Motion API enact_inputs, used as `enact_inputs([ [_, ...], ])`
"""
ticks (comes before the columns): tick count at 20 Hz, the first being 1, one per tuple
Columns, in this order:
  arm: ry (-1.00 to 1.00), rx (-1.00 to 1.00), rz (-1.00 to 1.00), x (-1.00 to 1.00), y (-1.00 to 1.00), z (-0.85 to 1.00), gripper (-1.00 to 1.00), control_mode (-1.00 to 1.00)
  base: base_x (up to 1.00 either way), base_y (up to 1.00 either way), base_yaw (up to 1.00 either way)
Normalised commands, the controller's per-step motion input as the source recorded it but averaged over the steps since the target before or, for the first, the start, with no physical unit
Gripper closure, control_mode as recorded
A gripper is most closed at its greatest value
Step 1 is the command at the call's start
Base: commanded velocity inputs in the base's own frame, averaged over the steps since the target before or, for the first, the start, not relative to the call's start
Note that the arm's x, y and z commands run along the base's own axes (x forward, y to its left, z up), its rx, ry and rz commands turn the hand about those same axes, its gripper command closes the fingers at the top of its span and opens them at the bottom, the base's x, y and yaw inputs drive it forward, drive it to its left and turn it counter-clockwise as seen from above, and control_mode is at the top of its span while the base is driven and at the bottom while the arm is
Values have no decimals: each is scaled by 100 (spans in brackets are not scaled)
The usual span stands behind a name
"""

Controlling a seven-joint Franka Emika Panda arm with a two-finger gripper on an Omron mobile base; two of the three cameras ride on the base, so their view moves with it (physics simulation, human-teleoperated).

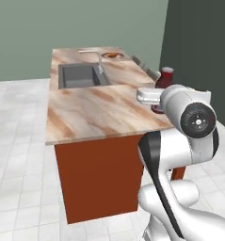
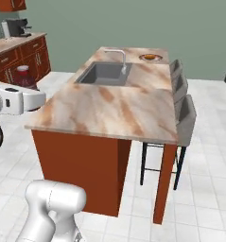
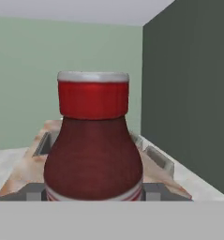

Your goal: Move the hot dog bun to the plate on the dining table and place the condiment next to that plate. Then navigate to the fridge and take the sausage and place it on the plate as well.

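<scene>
My gripper [image 3: 92, 192] is shut on the condiment [image 3: 92, 150], a dark red bottle with a red cap, and holds it upright. One dark fingertip [image 3: 36, 191] shows on each side of its base. The bottle [image 1: 166, 77] hangs off the near end of the dining table [image 1: 100, 110], in front of the white hand [image 1: 149, 96], and rises above the hand [image 2: 23, 75] in the right base view. The plate [image 2: 150, 57] sits at the far end of the table [image 1: 113, 55], with a small golden-orange shape, the hot dog bun, on it. The dark grey wall [image 1: 194, 42] stands beyond on the right. The sausage is hidden.
An inset grey sink [image 1: 78, 76] with a white tap [image 2: 120, 59] lies mid-table. Three grey stools [image 2: 184, 111] line the table's right side. A counter with red-brown cabinets and a coffee machine [image 2: 17, 28] stands at the far left. Pale floor tiles surround the island.
</scene>
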Motion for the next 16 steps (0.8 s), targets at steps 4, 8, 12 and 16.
enact_inputs([
  [4, 0, 0, 0, 0, 0, 0, 100, 100, 53, -98, 0],
  [8, 0, 0, 0, 0, 0, 0, 100, 100, 49, -100, 0],
  [12, 0, 0, 0, 0, 0, 0, 100, 100, 48, -100, 0],
  [16, 0, 0, 0, 0, 0, 0, 100, 100, 47, -100, 0],
])
